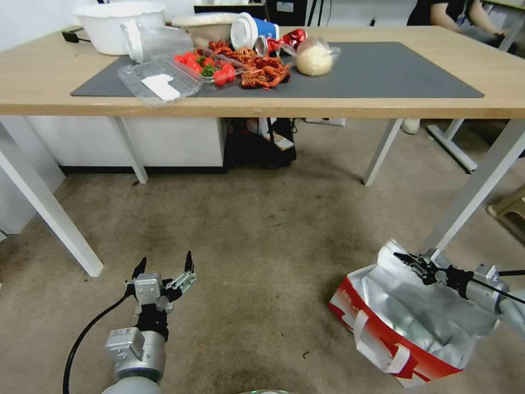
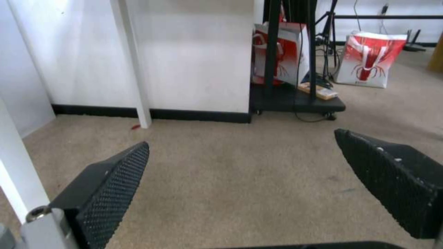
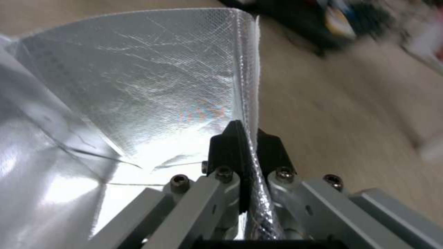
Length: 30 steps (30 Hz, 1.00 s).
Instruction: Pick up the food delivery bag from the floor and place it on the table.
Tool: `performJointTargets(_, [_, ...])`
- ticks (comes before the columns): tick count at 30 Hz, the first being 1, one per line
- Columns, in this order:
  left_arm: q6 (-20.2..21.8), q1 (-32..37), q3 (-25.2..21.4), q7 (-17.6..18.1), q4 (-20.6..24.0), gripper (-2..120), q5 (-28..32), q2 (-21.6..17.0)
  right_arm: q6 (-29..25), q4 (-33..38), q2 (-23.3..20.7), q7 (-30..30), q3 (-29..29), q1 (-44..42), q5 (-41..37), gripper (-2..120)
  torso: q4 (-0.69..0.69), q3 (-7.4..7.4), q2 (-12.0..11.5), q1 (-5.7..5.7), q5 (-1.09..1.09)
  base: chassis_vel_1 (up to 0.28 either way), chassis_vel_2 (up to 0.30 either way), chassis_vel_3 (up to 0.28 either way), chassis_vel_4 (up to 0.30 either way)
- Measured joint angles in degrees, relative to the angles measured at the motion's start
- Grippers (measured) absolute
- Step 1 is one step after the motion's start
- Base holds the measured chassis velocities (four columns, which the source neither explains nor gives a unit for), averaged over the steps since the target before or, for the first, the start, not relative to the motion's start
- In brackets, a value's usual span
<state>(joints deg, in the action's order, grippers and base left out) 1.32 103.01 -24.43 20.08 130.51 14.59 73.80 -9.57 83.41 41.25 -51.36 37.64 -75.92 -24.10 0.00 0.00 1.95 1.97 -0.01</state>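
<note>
R wrist view: right gripper point(image 3: 244, 138) fingers pinch bag point(image 1: 415, 323) foil rim. Head view: bag near right on floor point(image 1: 262, 246); left gripper point(image 1: 164, 268) spread, empty.

There is one table point(image 1: 33, 76) with one dark grey mat point(image 1: 383, 71) on it. On the table are one big white bowl point(image 1: 117, 24), one blue and white cup point(image 1: 254, 30), one bun in a clear bag point(image 1: 314, 57) and one open clear box point(image 1: 158, 81). One food delivery bag point(image 1: 404, 323) sits on the floor point(image 1: 257, 235). Two more red and white bags point(image 2: 369, 58) stand far back. The robot has two grippers, left gripper point(image 1: 164, 268) and right gripper point(image 1: 407, 258).
</note>
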Motion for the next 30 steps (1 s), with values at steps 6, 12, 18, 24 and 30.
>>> performJointTargets(6, [0.1, -0.1, -1.3, -0.2, 0.5, 100, 1.6, -0.3, 0.8, 5.2, -1.1, -11.0, 1.2, -1.4, -8.4, 0, 0.0, 0.0, 0.0, 0.0, 0.0, 0.0, 0.0, 0.0, 0.0])
performJointTargets(12, [0.1, 0.0, -1.4, 0.4, 1.0, 100, 1.9, -0.2, 4.2, 10.0, -1.6, -14.4, 1.2, -2.5, -16.3, 0, 0.0, 0.0, 0.0, 0.0, 0.0, 0.0, 0.0, 0.0, 0.0])
performJointTargets(18, [-0.3, 0.4, -1.8, 0.6, 1.4, 100, 2.2, -0.1, 10.5, 15.3, -1.8, -17.4, 1.0, -3.2, -25.8, 0, 0.0, 0.0, 0.0, 0.0, 0.0, 0.0, 0.0, 0.0, 0.0])
performJointTargets(24, [-0.7, 0.4, -2.1, 0.5, 1.8, 100, 2.6, -0.2, 14.0, 18.1, -2.0, -20.1, 1.0, -3.6, -29.8, 0, 0.0, 0.0, 0.0, 0.0, 0.0, 0.0, 0.0, 0.0, 0.0])
performJointTargets(30, [-0.4, 0.4, -2.2, 0.6, 1.9, 100, 2.6, -0.2, 16.8, 20.5, -2.1, -23.7, 1.3, -3.9, -32.8, 0, 0.0, 0.0, 0.0, 0.0, 0.0, 0.0, 0.0, 0.0, 0.0])
